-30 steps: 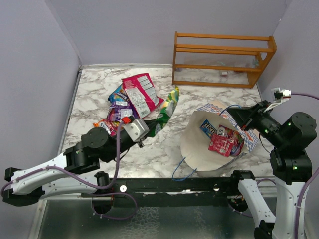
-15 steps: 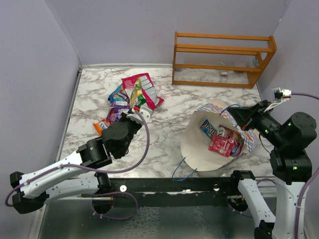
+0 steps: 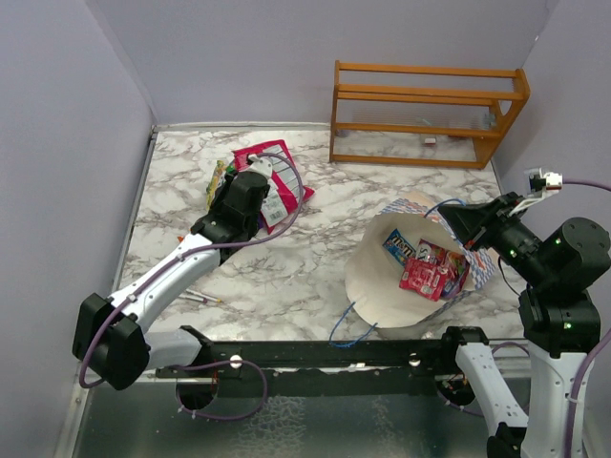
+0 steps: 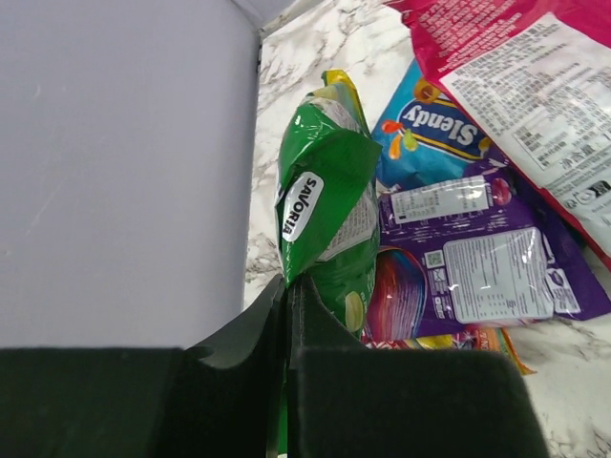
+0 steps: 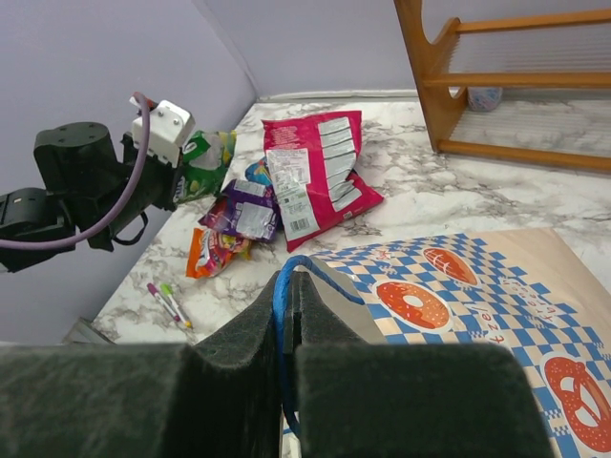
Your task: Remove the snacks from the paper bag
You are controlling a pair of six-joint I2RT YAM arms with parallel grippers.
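My left gripper [image 3: 225, 189] is shut on a green snack packet [image 4: 325, 215] and holds it over the far-left edge of the snack pile; the jaws [image 4: 288, 282] pinch its lower edge. Under it lie a blue chip bag [image 4: 430, 134], a purple packet [image 4: 477, 272] and the large red-pink packet [image 3: 277, 176]. The paper bag [image 3: 377, 286] lies open on its side at right, cream inside, with red and blue packets [image 3: 425, 267] in it. My right gripper [image 5: 291, 279] is shut on the bag's blue cord handle [image 5: 280, 315] at its far rim [image 3: 456, 216].
An orange wooden rack [image 3: 425, 114] stands at the back right. Two thin pens [image 3: 198, 296] lie near the left front of the marble table. An orange packet [image 5: 212, 253] lies at the near side of the pile. A grey wall runs close along the left.
My left arm has carried the green packet from mid-table to the far left, over the snack pile. The right arm and the bag have not moved.
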